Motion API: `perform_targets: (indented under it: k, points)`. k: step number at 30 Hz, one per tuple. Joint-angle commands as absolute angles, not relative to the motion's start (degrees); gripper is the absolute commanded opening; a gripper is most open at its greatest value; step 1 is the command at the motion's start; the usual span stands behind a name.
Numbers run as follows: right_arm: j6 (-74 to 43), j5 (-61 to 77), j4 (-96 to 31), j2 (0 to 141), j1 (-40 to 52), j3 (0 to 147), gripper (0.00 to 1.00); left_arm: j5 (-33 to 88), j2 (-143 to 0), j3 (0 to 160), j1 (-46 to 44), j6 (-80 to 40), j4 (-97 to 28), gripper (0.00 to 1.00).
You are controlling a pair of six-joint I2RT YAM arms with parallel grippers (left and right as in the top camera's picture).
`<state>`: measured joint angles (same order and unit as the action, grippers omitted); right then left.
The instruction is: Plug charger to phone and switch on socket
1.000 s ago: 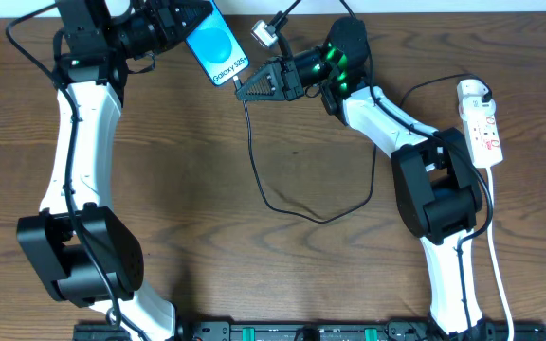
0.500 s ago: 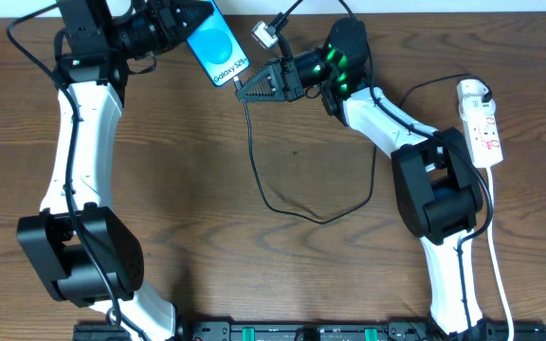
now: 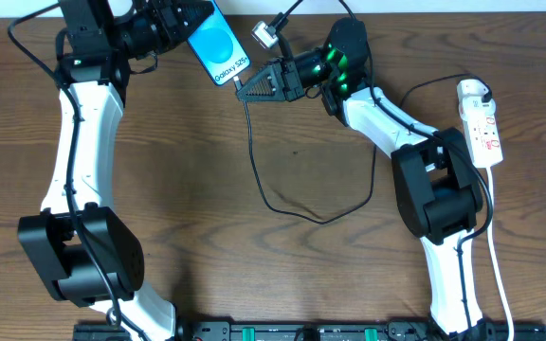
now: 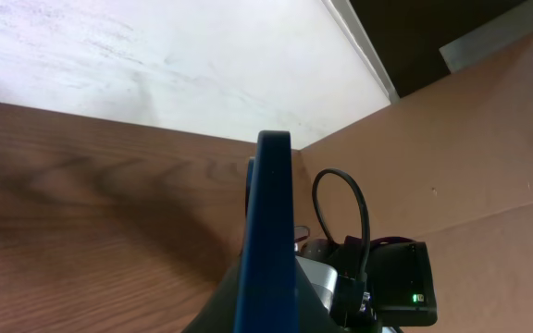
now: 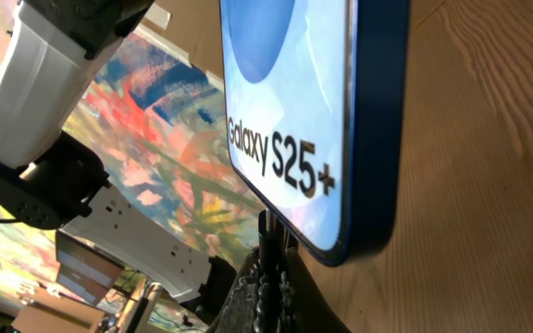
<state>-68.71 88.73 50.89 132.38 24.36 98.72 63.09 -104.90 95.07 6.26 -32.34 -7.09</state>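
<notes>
My left gripper [image 3: 180, 21] is shut on the phone [image 3: 215, 44], holding it at the table's back edge with its lit blue screen up. In the left wrist view the phone [image 4: 268, 231] shows edge-on between my fingers. My right gripper [image 3: 245, 91] is shut on the charger's plug tip, right at the phone's bottom end. In the right wrist view the plug tip [image 5: 268, 242] points up at the phone's lower edge [image 5: 340, 129]; whether it is seated I cannot tell. The charger cable [image 3: 282, 204] loops across the table. The socket [image 3: 482, 128] lies at the far right.
A small silver camera with a black cable [image 3: 263, 33] is mounted on my right arm, near the gripper. The socket's white cord [image 3: 497, 256] runs toward the front. A cardboard wall [image 4: 470, 166] stands behind the table.
</notes>
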Motion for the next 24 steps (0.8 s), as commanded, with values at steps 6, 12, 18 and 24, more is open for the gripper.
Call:
perform_targets:
  k: [6,12,18,24]
  points:
    - [-68.97,89.52,51.24,132.66,24.84,98.54,0.01,70.39,-104.47,95.46,6.07,-31.9,-6.76,0.08]
    - [-68.97,89.52,51.24,132.66,24.84,98.54,0.01,74.06,-104.47,95.46,6.07,-31.09,-6.76,0.08]
    - [-68.97,89.52,51.29,132.66,24.84,98.54,0.01,77.69,-104.47,95.46,6.07,-29.95,-6.79,0.07]
    - [-68.97,89.52,51.51,132.66,24.84,98.54,0.01,80.44,-104.47,95.46,6.07,-28.05,-6.83,0.08]
